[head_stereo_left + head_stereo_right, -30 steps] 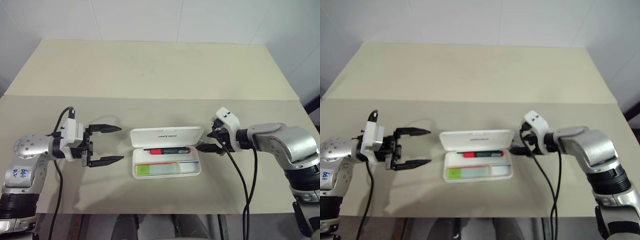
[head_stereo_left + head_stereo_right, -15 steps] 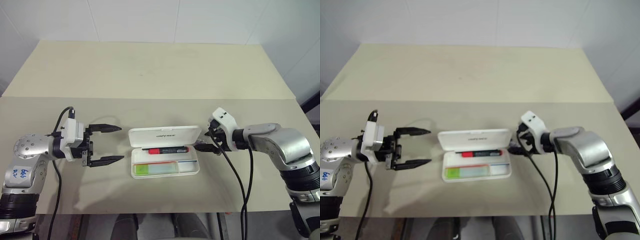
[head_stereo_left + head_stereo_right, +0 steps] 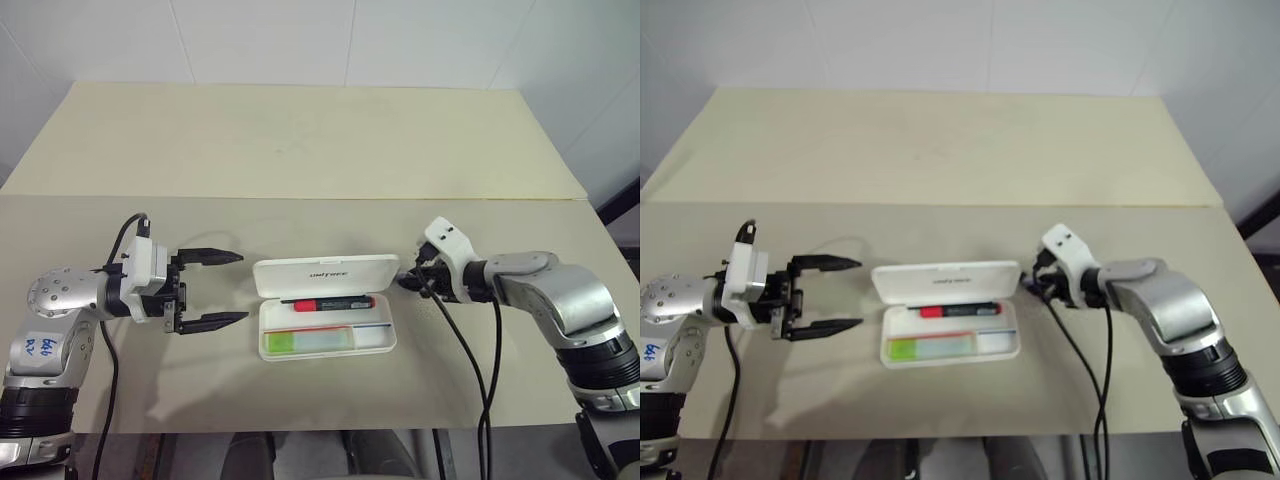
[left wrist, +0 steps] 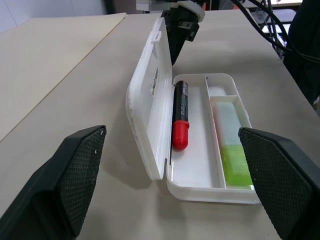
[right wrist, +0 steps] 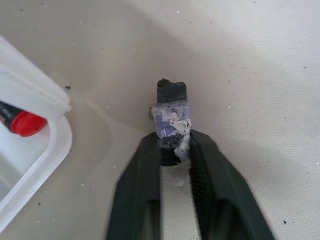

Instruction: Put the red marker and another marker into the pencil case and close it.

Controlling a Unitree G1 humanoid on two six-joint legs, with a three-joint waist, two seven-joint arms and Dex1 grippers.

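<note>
two things lie inside the pencil case (image 3: 326, 320), which stands open on the table (image 3: 300, 150) with its lid up: the red marker (image 3: 328, 302) in the back compartment near the hinge, a green-and-white block in the front compartment. the left gripper (image 3: 211, 288) hovers left of the case, fingers spread wide and empty. the right gripper (image 3: 407, 283) is just beside the case's right end, fingers pressed together, holding nothing.
</note>
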